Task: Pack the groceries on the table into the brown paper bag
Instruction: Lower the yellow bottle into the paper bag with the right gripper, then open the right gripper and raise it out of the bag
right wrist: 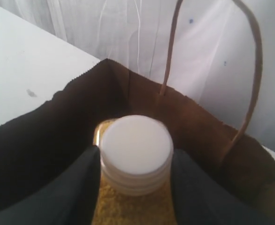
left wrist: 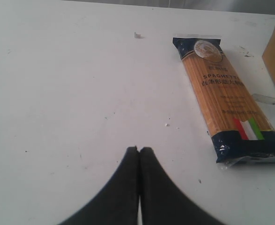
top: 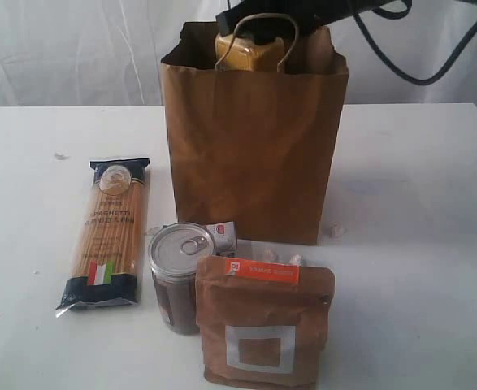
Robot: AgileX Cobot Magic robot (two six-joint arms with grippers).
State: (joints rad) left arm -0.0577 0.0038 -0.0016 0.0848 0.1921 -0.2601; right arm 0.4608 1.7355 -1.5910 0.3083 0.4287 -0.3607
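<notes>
The brown paper bag (top: 254, 146) stands upright at the middle back of the table (top: 417, 187). My right gripper (right wrist: 135, 153) is shut on the white-capped yellow bottle (right wrist: 136, 145), holding it in the bag's open mouth with the bottle (top: 249, 53) showing above the rim. The spaghetti packet (top: 108, 231) lies flat left of the bag. The pull-tab tin (top: 179, 272) and the brown pouch with orange label (top: 262, 321) stand in front. My left gripper (left wrist: 138, 150) is shut and empty over bare table, near the spaghetti (left wrist: 226, 98). The gold-lidded jar is hidden.
A small silvery and red object (top: 222, 237) lies behind the tin. A few small white bits (top: 336, 231) lie near the bag's base. A dark cable (top: 417, 73) hangs behind the bag at the right. White curtain backs the table.
</notes>
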